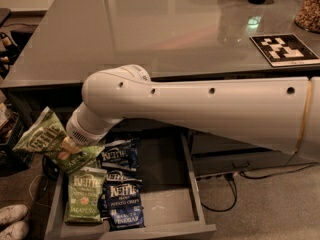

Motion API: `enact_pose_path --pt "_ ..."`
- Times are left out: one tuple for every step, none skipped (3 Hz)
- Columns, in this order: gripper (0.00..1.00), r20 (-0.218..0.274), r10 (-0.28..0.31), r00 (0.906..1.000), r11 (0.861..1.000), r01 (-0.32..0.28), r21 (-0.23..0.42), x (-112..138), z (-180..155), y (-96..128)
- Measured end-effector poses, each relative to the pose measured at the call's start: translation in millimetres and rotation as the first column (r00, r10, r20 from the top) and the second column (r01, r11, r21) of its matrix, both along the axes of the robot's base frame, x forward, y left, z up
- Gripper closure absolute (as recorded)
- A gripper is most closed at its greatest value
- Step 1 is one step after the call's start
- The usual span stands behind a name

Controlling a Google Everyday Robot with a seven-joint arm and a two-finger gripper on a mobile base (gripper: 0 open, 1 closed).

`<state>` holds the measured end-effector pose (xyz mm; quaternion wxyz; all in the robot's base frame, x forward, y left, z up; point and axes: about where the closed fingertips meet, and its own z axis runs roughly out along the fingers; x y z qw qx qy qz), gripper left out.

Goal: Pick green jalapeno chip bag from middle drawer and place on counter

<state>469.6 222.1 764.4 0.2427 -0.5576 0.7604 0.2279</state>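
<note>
My gripper (69,145) sits at the end of the white arm, over the left side of the open middle drawer (196,198). It is shut on a light green jalapeno chip bag (39,137), held tilted above the drawer's left rim. A second green Kettle bag (82,195) lies flat in the drawer, with dark blue Kettle bags (122,200) beside it and behind it. The glossy grey counter (150,34) spreads above the drawer, behind the arm.
A black-and-white patterned board (284,49) lies at the counter's right. Dark items and a jar (307,6) stand at its far right edge. White shoes (12,223) lie on the floor at the bottom left. Cables (225,189) run right of the drawer.
</note>
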Motion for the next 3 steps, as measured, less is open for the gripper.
enact_pose_path --pt "1.00 0.027 -0.026 0.9993 0.999 0.025 0.047 7.6 24.7 -12.9" --pt "1.00 0.078 -0.096 0.9923 0.989 0.086 0.124 60.0 87.1 -52.8" --pt "1.00 0.085 -0.098 0.9916 0.988 0.087 0.130 62.3 92.8 -52.4"
